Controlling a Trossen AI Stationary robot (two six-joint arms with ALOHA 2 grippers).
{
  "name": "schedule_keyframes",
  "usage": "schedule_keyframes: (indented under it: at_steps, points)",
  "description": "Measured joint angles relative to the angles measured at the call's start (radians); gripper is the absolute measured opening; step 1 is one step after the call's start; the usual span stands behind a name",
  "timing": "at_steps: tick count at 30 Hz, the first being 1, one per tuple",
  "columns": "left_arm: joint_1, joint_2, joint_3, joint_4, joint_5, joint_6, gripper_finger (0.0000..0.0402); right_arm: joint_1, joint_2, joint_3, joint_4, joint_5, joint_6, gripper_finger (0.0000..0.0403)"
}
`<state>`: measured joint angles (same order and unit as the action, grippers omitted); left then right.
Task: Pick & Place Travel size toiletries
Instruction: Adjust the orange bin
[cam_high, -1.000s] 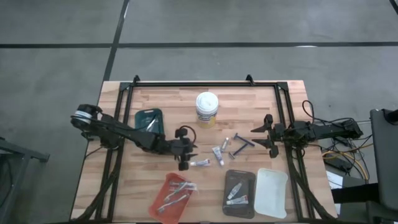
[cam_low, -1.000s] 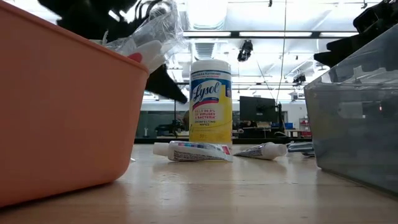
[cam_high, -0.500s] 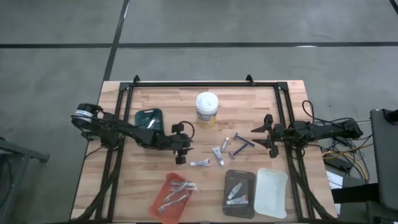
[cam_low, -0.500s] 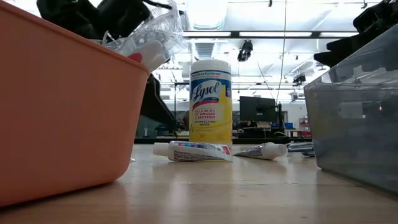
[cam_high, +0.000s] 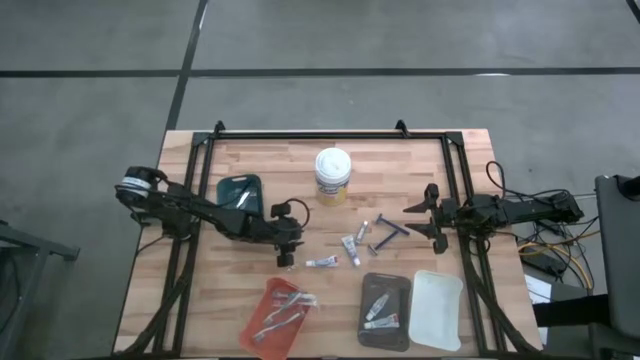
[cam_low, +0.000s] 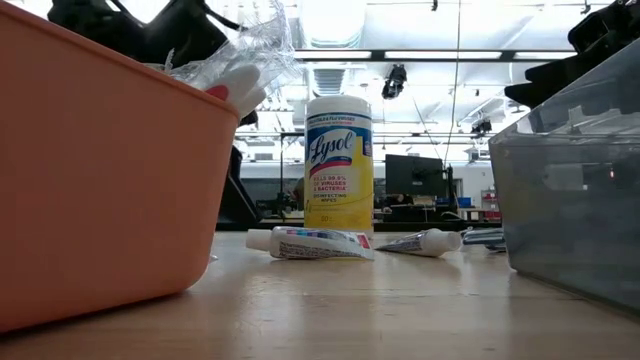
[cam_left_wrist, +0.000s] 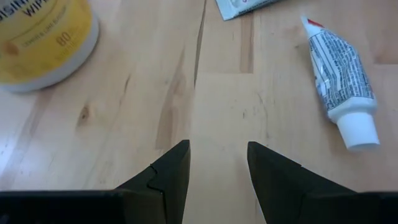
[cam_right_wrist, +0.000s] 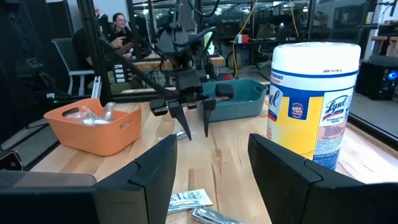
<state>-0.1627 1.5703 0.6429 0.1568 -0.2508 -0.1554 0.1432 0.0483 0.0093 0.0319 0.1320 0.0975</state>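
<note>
My left gripper (cam_high: 284, 255) is open and hovers over bare wood, left of the loose toiletries; its fingers (cam_right_wrist: 186, 127) point down. A white tube (cam_left_wrist: 342, 87) lies flat ahead of it, apart from the fingertips (cam_left_wrist: 217, 146). More small tubes (cam_high: 322, 262) (cam_high: 349, 243) and two dark razors (cam_high: 390, 232) lie at mid-table. Two tubes (cam_low: 310, 243) (cam_low: 420, 241) show in the low view. My right gripper (cam_high: 418, 218) waits open at the table's right side, holding nothing.
A white-lidded wipes tub (cam_high: 332, 175) stands behind the items. An orange tray (cam_high: 280, 310) with wrapped toothbrushes, a grey tray (cam_high: 385, 300) holding tubes and a white tray (cam_high: 437, 308) line the near edge. A teal tray (cam_high: 238, 192) sits under the left arm.
My left gripper has drawn back toward the table's left, away from the nearest tube, and stays open. The tubes and razors have not moved.
</note>
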Motion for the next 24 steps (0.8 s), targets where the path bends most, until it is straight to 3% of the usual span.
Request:
schedule_keyframes:
  at_steps: [14, 24]
  points:
    - [-0.001, 0.001, -0.012, -0.033, 0.000, -0.021, 0.0165, 0.000, 0.000, 0.000, 0.000, 0.000, 0.000, 0.0196]
    - [-0.024, 0.104, 0.041, 0.010, 0.038, -0.094, 0.0165, 0.000, 0.000, 0.000, 0.000, 0.000, 0.000, 0.0196]
